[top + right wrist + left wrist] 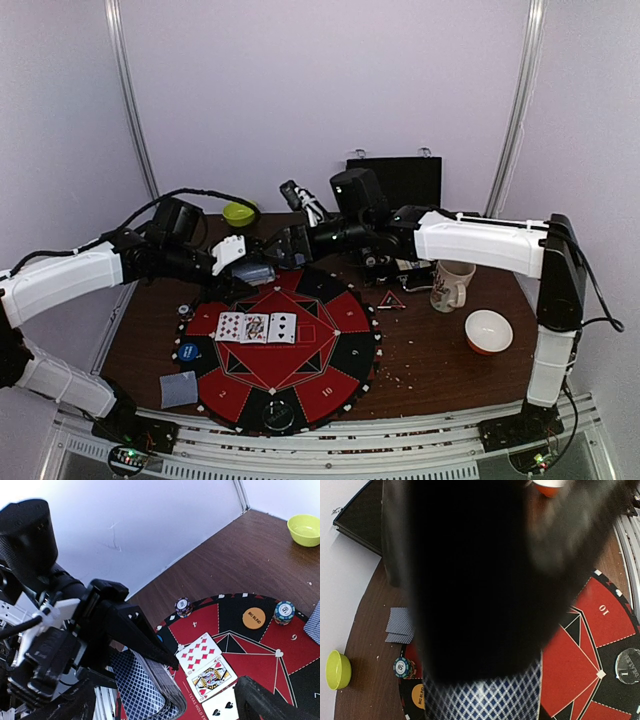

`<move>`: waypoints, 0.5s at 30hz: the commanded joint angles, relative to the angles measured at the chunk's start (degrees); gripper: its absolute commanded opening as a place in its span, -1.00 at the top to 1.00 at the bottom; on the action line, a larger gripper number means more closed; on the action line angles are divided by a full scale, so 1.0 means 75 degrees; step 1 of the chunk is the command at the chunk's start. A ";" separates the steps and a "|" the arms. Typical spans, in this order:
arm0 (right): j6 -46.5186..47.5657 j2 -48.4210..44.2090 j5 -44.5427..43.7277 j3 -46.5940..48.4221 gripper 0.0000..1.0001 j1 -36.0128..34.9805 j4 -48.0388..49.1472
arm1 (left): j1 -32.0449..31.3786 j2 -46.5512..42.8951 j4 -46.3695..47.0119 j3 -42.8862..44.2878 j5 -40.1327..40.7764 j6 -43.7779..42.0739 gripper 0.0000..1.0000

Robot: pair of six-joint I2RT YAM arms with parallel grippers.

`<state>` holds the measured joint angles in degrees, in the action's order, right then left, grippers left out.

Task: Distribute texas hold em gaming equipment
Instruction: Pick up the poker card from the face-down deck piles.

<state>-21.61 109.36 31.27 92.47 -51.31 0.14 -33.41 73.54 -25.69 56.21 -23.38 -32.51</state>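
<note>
My left gripper (252, 272) is shut on a deck of blue-backed playing cards (145, 687), held above the far left rim of the round red-black mat (330, 385). My right gripper (287, 247) stands open right at that deck, its fingers (272, 700) wide apart on either side. It fills most of the left wrist view, where only the deck's edge (485, 695) shows. Three face-up cards (256, 327) lie in a row on the mat. A face-down card (180, 388), a blue disc (188, 351), an orange disc (253, 618), chip stacks (183, 606) and a small triangle (391, 299) lie around.
A white mug (452, 285) and an orange bowl (488, 331) stand right of the mat. The green bowl (238, 213) sits at the back, with a black case (400, 180) against the wall. Two face-down cards (400, 626) lie off the mat's far edge.
</note>
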 commanded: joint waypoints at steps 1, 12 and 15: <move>0.0499 0.0589 0.0205 0.0796 -0.98 -0.0297 -0.0793 | -0.0037 0.0056 0.0115 0.0012 -0.0089 -0.0101 0.26; 0.0635 0.1230 -0.0365 0.1346 -0.45 -0.0362 -0.1282 | -0.0044 -0.0031 0.0129 0.0006 0.0011 -0.0110 0.26; 0.0677 0.1235 -0.0424 0.1356 -0.09 -0.0337 -0.1424 | -0.0040 -0.0084 0.0133 -0.0003 0.0013 -0.0135 0.25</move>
<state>-17.50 117.80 29.74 101.21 -53.74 -7.55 -33.50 73.58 -26.28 56.18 -23.05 -32.97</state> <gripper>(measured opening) 0.632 0.376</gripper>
